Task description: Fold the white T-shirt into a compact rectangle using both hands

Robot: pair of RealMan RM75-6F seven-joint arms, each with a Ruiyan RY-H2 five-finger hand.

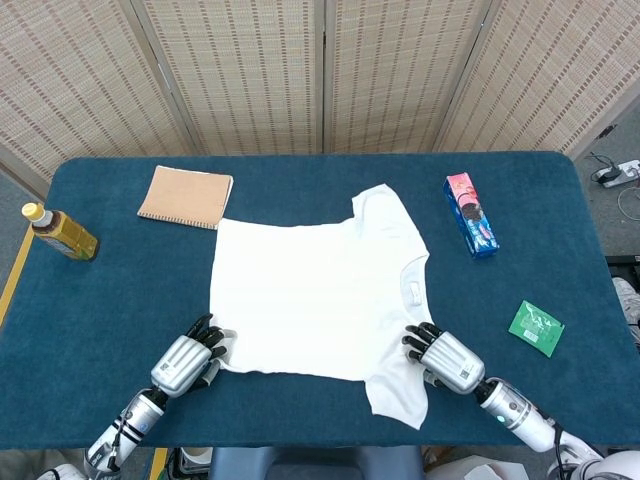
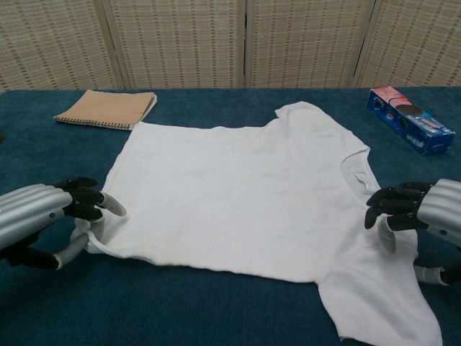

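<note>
White cotton, the T-shirt (image 1: 315, 295) lies spread flat at the middle of the blue table (image 1: 100, 300), collar toward 3 o'clock. At 7 o'clock the left hand (image 1: 185, 362) pinches the shirt's near hem corner between thumb and curled fingers. At 5 o'clock the right hand (image 1: 445, 358) rests curled on the shoulder by the near sleeve; whether it has gripped the cloth cannot be told.

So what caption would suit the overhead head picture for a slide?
Both robot hands, left hand and right hand, rest at the near edge of a flat white T-shirt.
</note>
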